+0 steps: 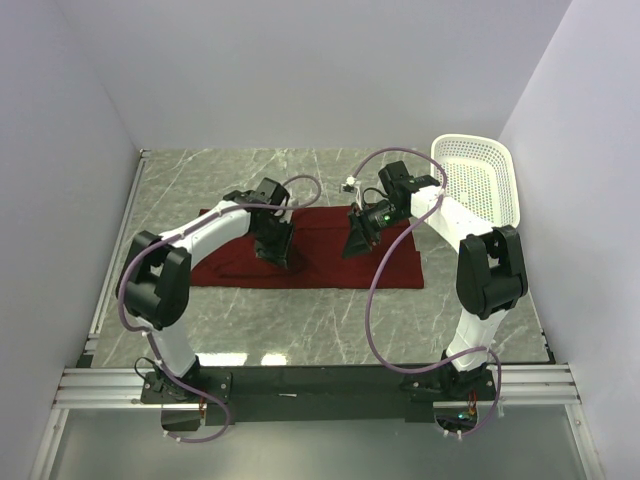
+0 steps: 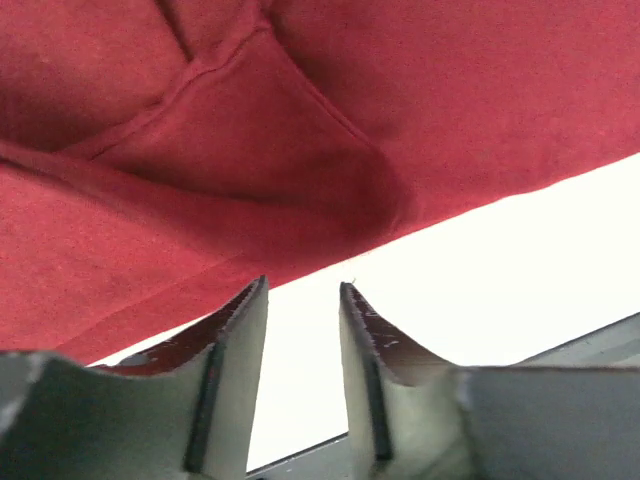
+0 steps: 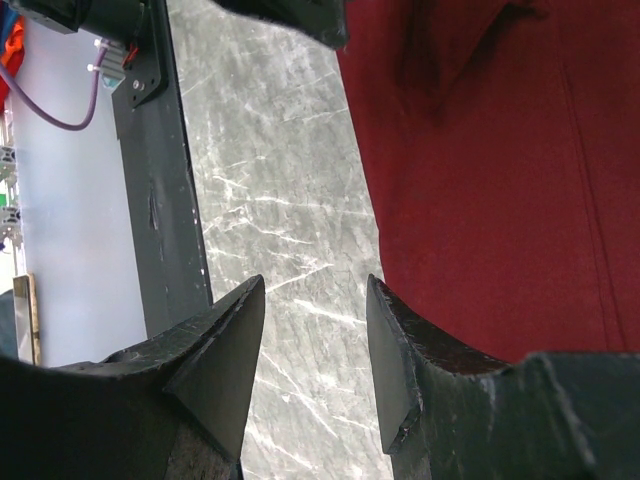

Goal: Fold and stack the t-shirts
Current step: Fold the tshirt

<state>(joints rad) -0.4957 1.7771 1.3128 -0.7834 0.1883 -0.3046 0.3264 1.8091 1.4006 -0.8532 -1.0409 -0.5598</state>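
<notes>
A plain maroon cloth t-shirt point(image 1: 330, 272) lies spread flat beneath both grippers, its long axis running from one arm across to the other. The left gripper point(image 1: 272, 246) hangs low over it, jaws parted and empty, with the shirt's edge and a stitched seam just beyond its fingertips. The right gripper point(image 1: 358, 240) is also parted and empty, the cloth's edge beside one finger. The left arm looks nearer. Below is a grey marbled tabletop point(image 1: 300, 335). A white perforated plastic basket point(image 1: 480, 180) stands beyond the right gripper, with pale walls around.
</notes>
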